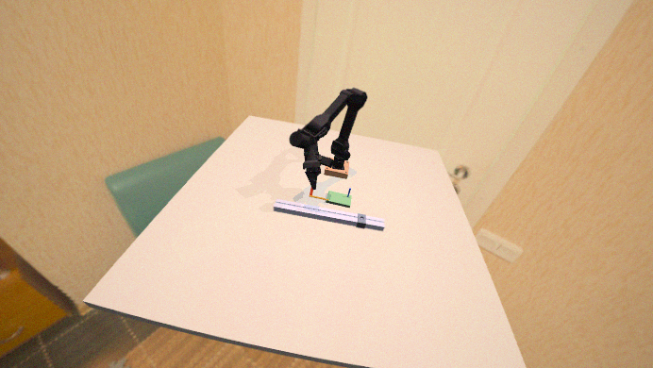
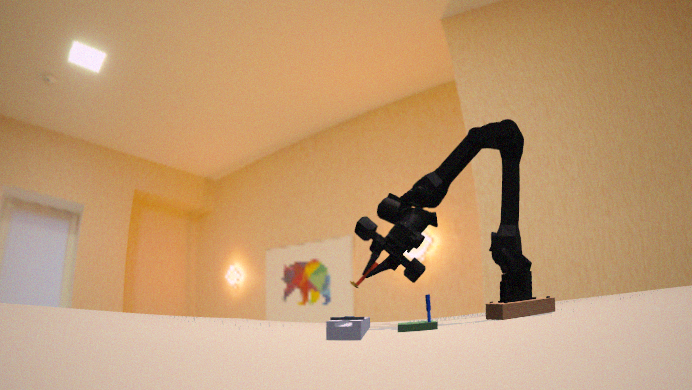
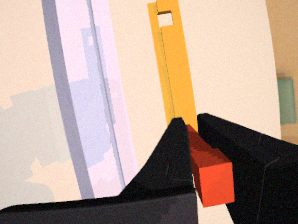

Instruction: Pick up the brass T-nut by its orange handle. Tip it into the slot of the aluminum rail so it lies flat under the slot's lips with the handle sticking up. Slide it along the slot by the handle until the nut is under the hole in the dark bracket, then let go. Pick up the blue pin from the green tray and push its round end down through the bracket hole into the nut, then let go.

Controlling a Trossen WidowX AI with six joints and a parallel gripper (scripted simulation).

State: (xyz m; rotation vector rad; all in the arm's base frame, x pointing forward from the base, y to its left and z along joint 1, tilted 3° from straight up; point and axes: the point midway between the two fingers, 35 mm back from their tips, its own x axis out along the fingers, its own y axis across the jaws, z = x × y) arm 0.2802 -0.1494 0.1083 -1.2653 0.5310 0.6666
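So the pincer (image 1: 313,189) (image 2: 369,276) (image 3: 189,125) is clamped on the red-orange handle (image 1: 311,192) (image 2: 369,271) (image 3: 216,181), and the brass T-nut (image 1: 319,197) (image 2: 354,284) (image 3: 176,70) hangs off its far end, up in the air and tilted. The aluminum rail (image 1: 321,212) (image 2: 345,330) (image 3: 75,100) sits below, nut not in the slot yet. I'd line the long nut up with the slot first, then lower one edge under a lip and roll the handle upright, gently. Rush it and it'll probably jam on a lip or twist in the grip. The dark bracket (image 1: 361,221) can wait.
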